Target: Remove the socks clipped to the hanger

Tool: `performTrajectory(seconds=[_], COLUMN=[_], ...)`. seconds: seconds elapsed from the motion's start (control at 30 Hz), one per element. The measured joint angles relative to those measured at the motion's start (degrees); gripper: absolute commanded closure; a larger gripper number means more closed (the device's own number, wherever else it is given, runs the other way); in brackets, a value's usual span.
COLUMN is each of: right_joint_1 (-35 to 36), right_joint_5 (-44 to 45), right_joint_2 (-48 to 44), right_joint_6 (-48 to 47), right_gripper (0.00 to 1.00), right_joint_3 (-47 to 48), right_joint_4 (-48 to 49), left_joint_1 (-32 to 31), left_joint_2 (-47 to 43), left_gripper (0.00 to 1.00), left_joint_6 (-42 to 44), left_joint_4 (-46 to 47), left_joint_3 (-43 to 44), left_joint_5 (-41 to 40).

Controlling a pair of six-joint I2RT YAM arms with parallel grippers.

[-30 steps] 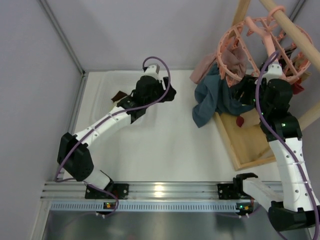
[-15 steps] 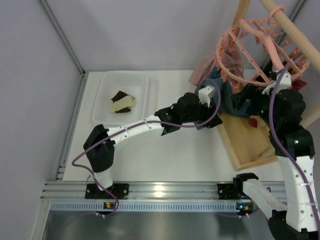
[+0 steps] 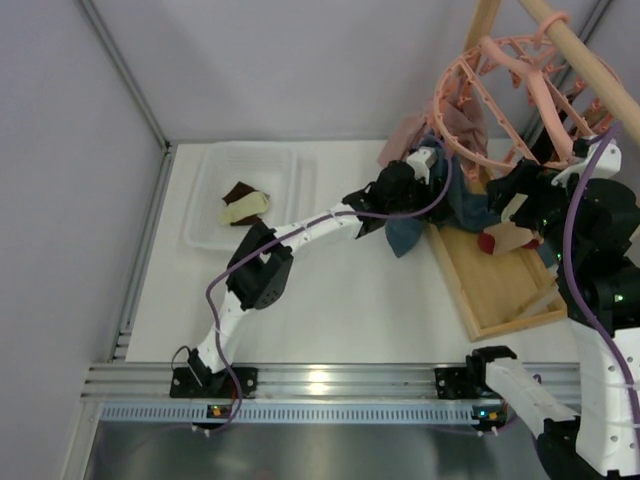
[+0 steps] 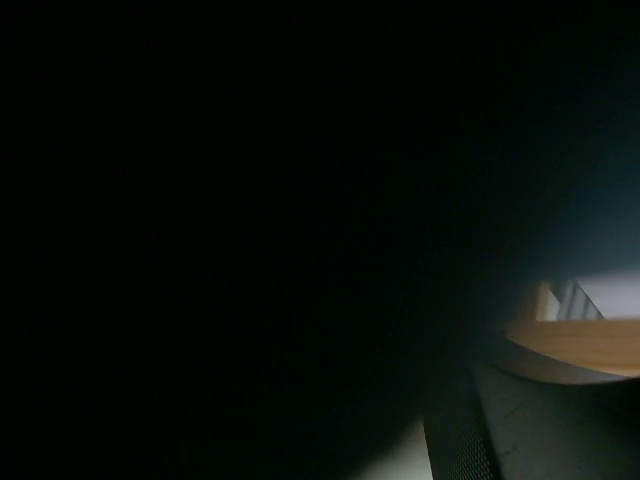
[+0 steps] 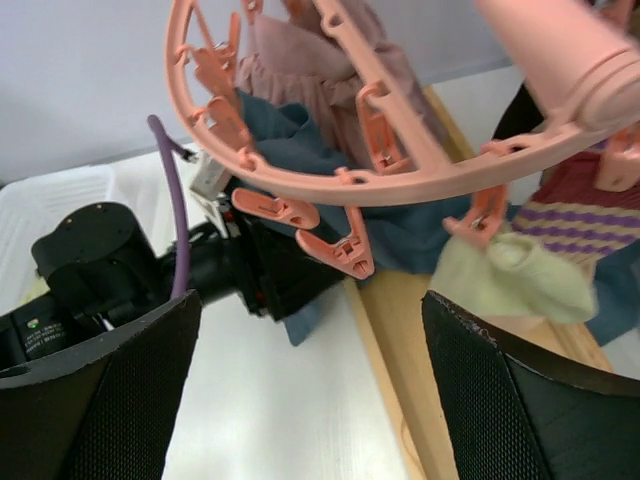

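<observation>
While reaching under the hanger (image 5: 420,188), burying the left hand (image 3: 410,190) in the blue cloth (image 3: 403,235), hiding whether spread or closed; holding the right hand (image 5: 310,400) wide open and empty, facing a cream sock (image 5: 510,275) and a striped sock (image 5: 590,215), both clipped on. Risking catching cloth instead and dragging the hanger off its pole (image 3: 590,60).

Pale grey walls (image 3: 300,60) close the scene from 9 to 12 o'clock, with a metal strut (image 3: 125,72) running down their corner at 10. The white table (image 3: 330,300) fills the middle. An aluminium rail (image 3: 330,380), glinting with light, edges it at 6. A wooden frame (image 3: 500,290) stands at 3.
</observation>
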Motion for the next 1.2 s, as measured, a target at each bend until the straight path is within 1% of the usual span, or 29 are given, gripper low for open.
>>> performTrajectory(seconds=[0.2, 0.33, 0.5, 0.6, 0.73, 0.87, 0.93, 1.0, 1.07, 1.1, 1.2], right_joint_1=[0.0, 0.0, 0.0, 0.0, 0.0, 0.0, 0.0, 0.0, 0.0, 0.0, 0.0], right_joint_5=[8.0, 10.8, 12.2, 10.9, 7.6, 6.3, 5.7, 5.3, 4.9, 4.8, 4.0], right_joint_2=[1.4, 2.4, 5.5, 6.9, 7.8, 7.7, 7.5, 7.4, 7.3, 7.4, 7.2], right_joint_6=[-1.6, -2.8, -4.4, -5.6, -6.5, -6.6, -6.6, -6.6, -6.6, -6.6, -6.5], right_gripper=[0.14, 0.14, 0.17, 0.23, 0.27, 0.32, 0.40, 0.44, 0.46, 0.49, 0.51], right_joint_3=[1.1, 1.0, 0.3, -2.1, -5.2, -5.8, -6.2, -6.6, -6.9, -7.0, -7.3], right_joint_4=[-1.1, -0.9, 1.2, 4.5, 8.0, 10.0, 10.8, 11.3, 11.6, 11.7, 12.1], left_joint_1=[9.2, 13.3, 14.0, 13.6, 13.3, 13.2, 13.2, 13.2, 13.2, 13.0, 12.1], left_joint_2=[5.4, 6.6, 6.6, 6.6, 6.6, 6.6, 6.5, 5.8, 4.7, 3.9, 0.3], left_gripper=[0.34, 0.34, 0.32, 0.32, 0.32, 0.32, 0.33, 0.33, 0.34, 0.34, 0.33], left_joint_6=[-1.0, -1.3, -1.2, -1.0, -0.6, -0.3, -0.3, -0.2, 0.1, 0.4, 2.8], left_joint_4=[-0.4, -0.5, -0.1, 0.2, 0.0, 0.3, 0.5, 0.7, 0.6, 0.6, 0.1], left_joint_3=[5.6, 10.1, 13.8, 14.4, 14.4, 13.6, 12.3, 9.4, 6.6, 4.7, -1.5], left_joint_5=[3.0, 4.9, 7.3, 8.9, 10.5, 12.3, 13.4, 14.6, 15.2, 15.3, 15.0])
